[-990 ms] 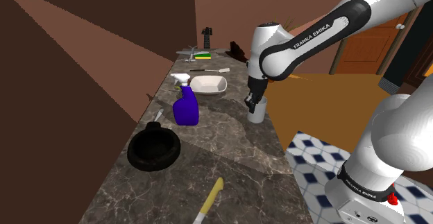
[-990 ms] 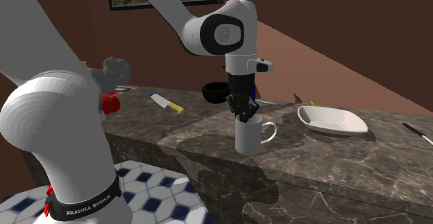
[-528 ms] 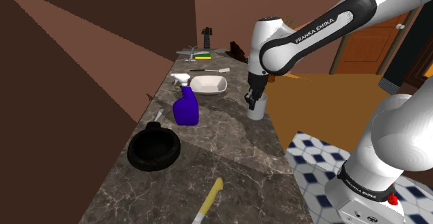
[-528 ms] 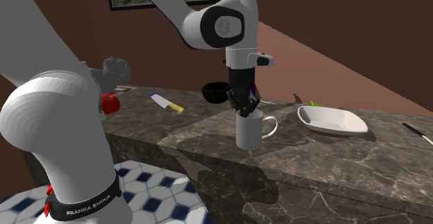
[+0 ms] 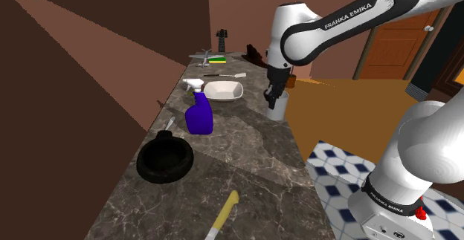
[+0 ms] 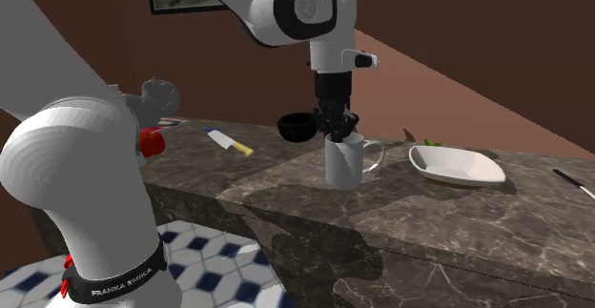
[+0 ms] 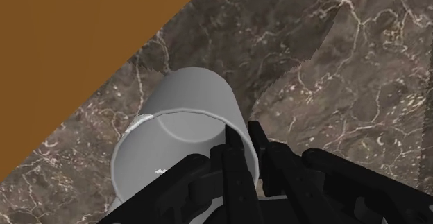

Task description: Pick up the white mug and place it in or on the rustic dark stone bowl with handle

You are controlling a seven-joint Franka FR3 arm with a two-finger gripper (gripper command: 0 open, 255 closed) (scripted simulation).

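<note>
**Mug at the rim grasp.** The mug point(image 6: 343, 163) is shown near the tabletop point(image 6: 448, 211) edge. Its wall is pinched at the rim by the clenched pincer point(image 6: 336, 131), one finger inside and one outside. Whether the base is clear of the surface cannot be told. The mug is judged rigid, smooth, fairly light and breakable. A rim pinch may let it swing or slip, so a firm hold is advised. The dark bowl point(image 5: 165, 160) lies well apart, past a spray bottle point(image 5: 198, 116).

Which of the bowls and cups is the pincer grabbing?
The white mug, pinched at its rim by the pincer. The white dish and the dark bowl with a handle lie apart, untouched.
</note>
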